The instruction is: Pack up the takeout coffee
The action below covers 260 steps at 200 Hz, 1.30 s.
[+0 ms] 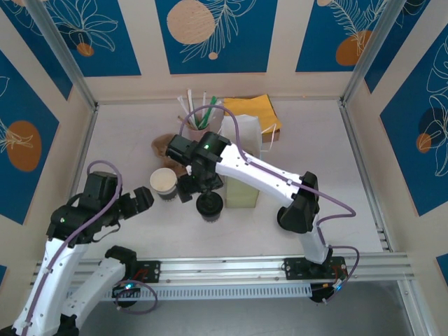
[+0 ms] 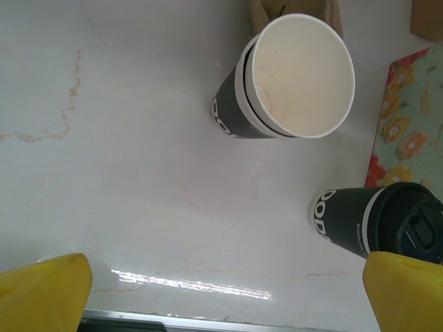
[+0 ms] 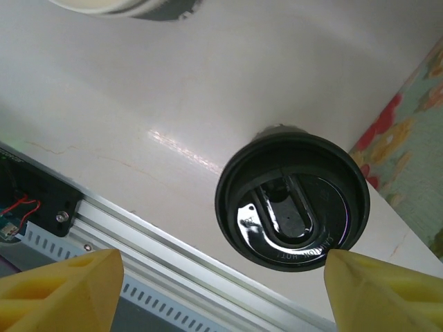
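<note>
- Jaws of L gripper (image 2: 226,259) are standing spread wide, pinching nothing. Yellow fingertips (image 2: 43,294) are showing at both lower corners of left wrist view, bare table (image 2: 138,173) betw. them.
- Jaws of R gripper (image 3: 223,259) are likewise standing spread, nothing held. It's hovering over takeout coffee (image 1: 209,206), close to front rail (image 3: 159,266).
- Risk, my read: black lid (image 3: 292,200) is sitting off-centre betw. the fingers. If jaws are closing from here, one finger could be striking first and shoving or tipping the cup.
- Risk 2: pinching at lid rim instead of cup wall could be popping the lid loose. Squeezing too hard could be crushing the paper wall.
- Risk 3: paper bag (image 1: 242,189) is standing tall. A low carry could be clipping its rim and knocking it over.
- Coffee vs jaws: upright, lid on, lying below R jaws and nearer the right-hand fingertip in right wrist view. Appears to be touching neither finger. From L jaws it's lying ahead and off to their right.
- Open cup (image 1: 164,182), no lid, is standing apart from coffee, ahead of L gripper. Looks like two nested, per left wrist view.
- Bag is standing just beside coffee. Floral panel (image 3: 415,138) prob. its side, can't confirm.
- Pink cup of straws (image 1: 199,127) is standing farthest back.
</note>
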Tool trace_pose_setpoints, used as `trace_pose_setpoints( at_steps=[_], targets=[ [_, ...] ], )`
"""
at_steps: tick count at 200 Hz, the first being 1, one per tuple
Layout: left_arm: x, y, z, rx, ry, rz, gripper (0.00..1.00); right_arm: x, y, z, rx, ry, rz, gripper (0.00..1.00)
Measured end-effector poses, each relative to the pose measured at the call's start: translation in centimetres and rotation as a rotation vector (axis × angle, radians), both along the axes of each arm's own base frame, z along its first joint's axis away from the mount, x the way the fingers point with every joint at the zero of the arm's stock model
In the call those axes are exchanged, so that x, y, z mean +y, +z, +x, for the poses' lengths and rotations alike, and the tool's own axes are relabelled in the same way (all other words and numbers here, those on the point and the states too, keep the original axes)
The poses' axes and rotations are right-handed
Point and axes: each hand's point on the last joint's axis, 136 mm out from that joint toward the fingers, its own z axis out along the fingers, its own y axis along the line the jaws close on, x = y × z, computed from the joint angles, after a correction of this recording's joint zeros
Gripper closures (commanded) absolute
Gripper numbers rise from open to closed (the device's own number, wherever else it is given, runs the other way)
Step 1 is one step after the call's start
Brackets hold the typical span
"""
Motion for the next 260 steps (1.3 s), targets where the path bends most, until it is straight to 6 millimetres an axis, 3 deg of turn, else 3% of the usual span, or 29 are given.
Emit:
trace_pose_setpoints(
  at_steps=[83, 164, 260],
  targets=[
    [-0.6, -0.5, -0.3, 0.016, -0.019, -0.031, 0.00, -1.7, -2.5, -0.2, 0.093, -0.042, -0.057, 0.16],
    [-2.0, -0.4, 0.0, -0.007, -0.062, -0.097, 0.00, -2.1, -3.2, 0.0, 0.113, -0.059, -0.073, 0.14],
    [-2.2, -0.5, 0.2, -0.009, -0.069, -0.108, 0.00, -2.5, -4.8, -0.2, 0.144, -0.060, -0.129, 0.13]
  ],
)
